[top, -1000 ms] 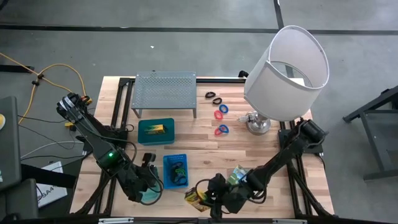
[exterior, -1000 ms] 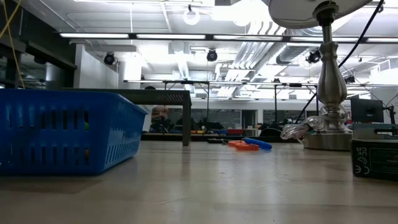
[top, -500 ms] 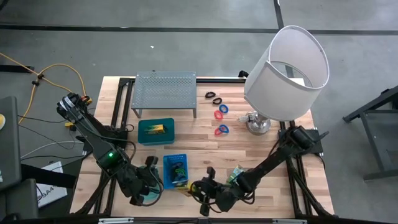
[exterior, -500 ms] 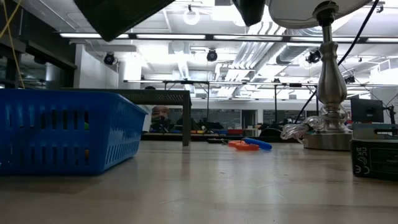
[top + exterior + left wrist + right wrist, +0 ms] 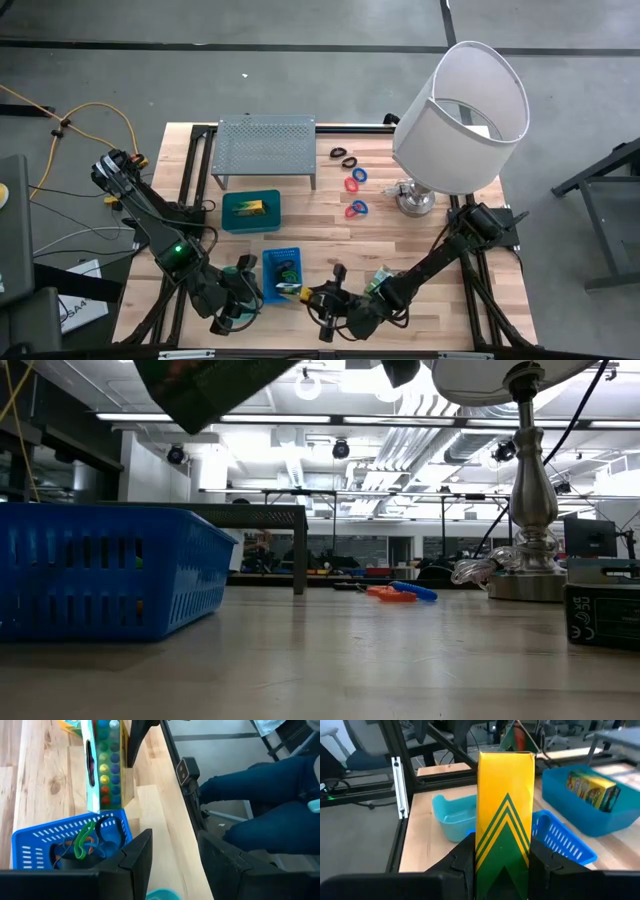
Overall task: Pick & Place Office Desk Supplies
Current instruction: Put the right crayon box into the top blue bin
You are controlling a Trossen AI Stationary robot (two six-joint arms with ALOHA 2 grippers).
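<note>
A yellow-and-green packet [image 5: 505,810] hangs in the air with my right gripper [image 5: 505,862] shut on it. In the high view the packet [image 5: 289,291] is over the near right corner of the blue basket [image 5: 282,272], left of my right gripper [image 5: 310,298]. The basket [image 5: 70,840] holds green and black bands. My left gripper [image 5: 175,860] stands open with nothing between its fingers, at the basket's near left [image 5: 240,298]. Red and blue rings [image 5: 356,194] and black loops [image 5: 345,155] lie on the table near the lamp. My right gripper pinches the packet between its two fingers [image 5: 465,855], one on each long side, at the packet's near end [image 5: 504,851]. The fingers come about level from the table's right and lie along the packet. The packet sticks out past the fingertips, lifted clear of the table and the basket.
A teal tray [image 5: 250,211] with a yellow box lies beyond the basket, and a grey perforated rack [image 5: 265,148] stands at the far edge. The white-shaded lamp [image 5: 460,115] stands at the far right. A light-blue bowl [image 5: 451,817] sits under my left gripper. A seated person's legs [image 5: 260,810] show beyond the near edge.
My right gripper has carried the packet from the near edge toward the table's left and far side, to the basket's near right corner, rolling its wrist on the way. The packet has turned with it and has come into the top of the low view.
</note>
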